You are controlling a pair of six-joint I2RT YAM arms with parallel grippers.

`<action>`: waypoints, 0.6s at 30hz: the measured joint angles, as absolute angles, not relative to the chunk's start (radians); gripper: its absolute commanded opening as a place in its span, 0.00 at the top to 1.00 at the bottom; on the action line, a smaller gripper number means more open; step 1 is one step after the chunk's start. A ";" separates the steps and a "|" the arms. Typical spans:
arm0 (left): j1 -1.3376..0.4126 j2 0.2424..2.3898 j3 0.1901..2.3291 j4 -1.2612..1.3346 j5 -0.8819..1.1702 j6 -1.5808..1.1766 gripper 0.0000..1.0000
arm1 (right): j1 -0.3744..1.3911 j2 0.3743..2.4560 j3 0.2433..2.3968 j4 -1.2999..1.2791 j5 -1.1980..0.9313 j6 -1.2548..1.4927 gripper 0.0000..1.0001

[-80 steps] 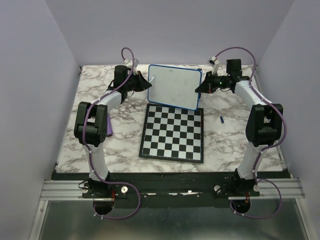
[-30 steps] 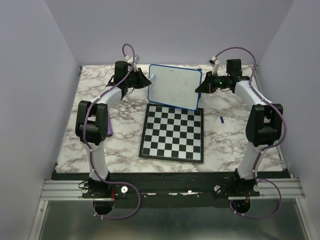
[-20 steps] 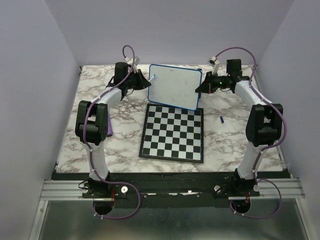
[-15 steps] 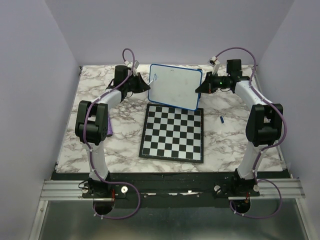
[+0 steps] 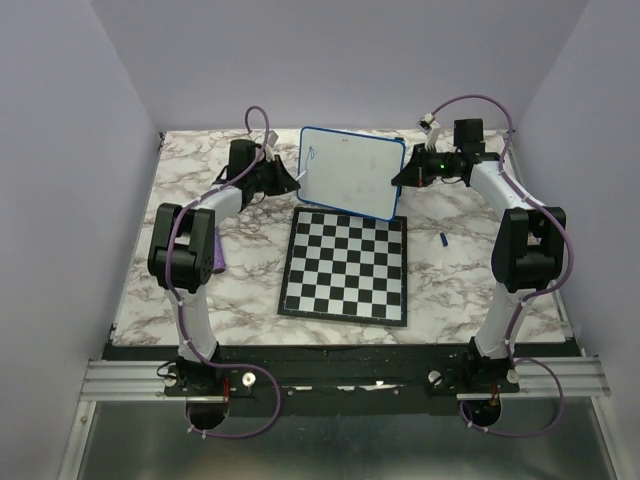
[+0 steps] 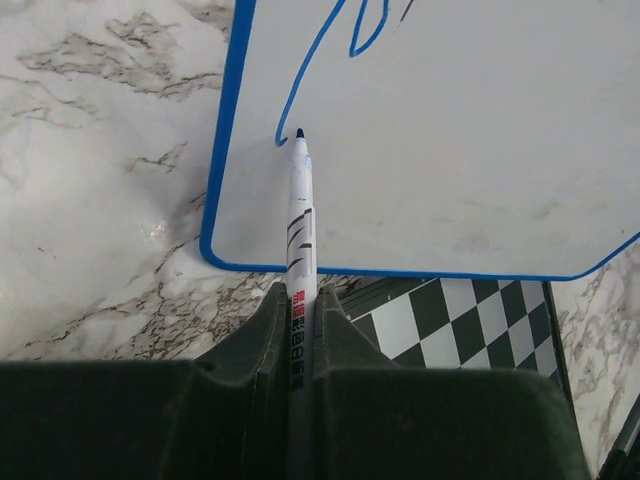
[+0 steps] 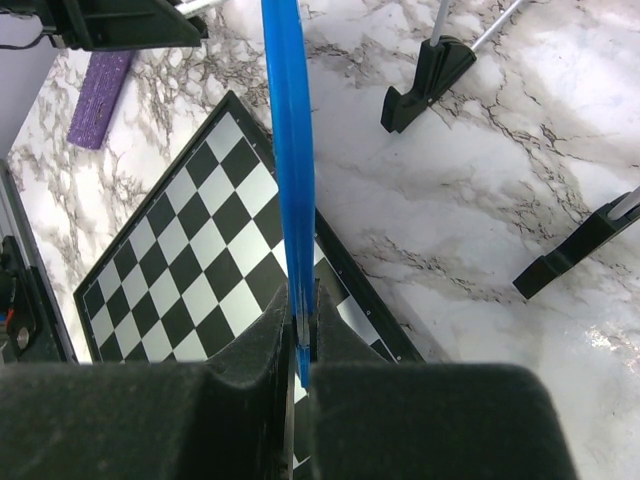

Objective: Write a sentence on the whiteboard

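Observation:
The whiteboard (image 5: 350,172) is held up tilted at the back of the table. My right gripper (image 5: 398,177) is shut on its right blue rim (image 7: 292,150). My left gripper (image 5: 292,180) is shut on a white marker (image 6: 299,220), whose blue tip is just off the board near its lower left corner. The board (image 6: 440,130) carries only a few blue strokes (image 6: 315,60) at its upper left; a long stroke runs down close to the marker tip. No readable sentence shows.
The black-and-white chessboard (image 5: 346,265) lies flat in front of the whiteboard. A purple eraser (image 7: 104,85) lies at the left by the left arm. A small blue cap (image 5: 442,239) lies right of the chessboard. Two black stand feet (image 7: 425,80) lie on the marble behind.
The left gripper has moved down along the board's left side with the marker, leaving a longer blue stroke. The right arm and the board have stayed still.

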State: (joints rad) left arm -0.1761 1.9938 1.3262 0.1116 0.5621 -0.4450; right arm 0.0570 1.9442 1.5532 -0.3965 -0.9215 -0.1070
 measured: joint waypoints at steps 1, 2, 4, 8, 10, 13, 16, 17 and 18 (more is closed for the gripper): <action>-0.176 1.988 1.326 0.116 0.565 -0.451 1.00 | 0.057 1.944 1.553 -0.397 -0.922 -0.107 1.00; -0.176 1.982 1.326 0.123 0.567 -0.455 1.00 | 0.057 1.944 1.553 -0.397 -0.921 -0.107 1.00; -0.176 1.968 1.326 0.141 0.572 -0.466 1.00 | 0.057 1.945 1.553 -0.397 -0.922 -0.107 1.00; -0.176 1.946 1.327 0.170 0.575 -0.484 1.00 | 0.057 1.945 1.553 -0.397 -0.921 -0.107 1.00; -0.176 1.941 1.332 0.179 0.575 -0.488 1.00 | 0.057 1.945 1.553 -0.397 -0.921 -0.107 1.00; -0.176 1.941 1.345 0.175 0.575 -0.488 1.00 | 0.057 1.945 1.553 -0.397 -0.921 -0.107 1.00; -0.176 1.941 1.358 0.169 0.574 -0.487 1.00 | 0.057 1.945 1.553 -0.397 -0.922 -0.108 1.00; -0.176 1.942 1.363 0.166 0.574 -0.487 1.00 | 0.057 1.945 1.553 -0.397 -0.921 -0.108 1.00; -0.176 1.942 1.366 0.163 0.573 -0.486 1.00 | 0.057 1.945 1.553 -0.397 -0.922 -0.108 1.00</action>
State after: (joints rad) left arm -0.1761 1.9415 1.3659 0.1627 0.5728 -0.4858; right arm 0.0574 1.9450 1.5532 -0.3969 -0.9218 -0.1081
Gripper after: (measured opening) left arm 0.152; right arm 0.107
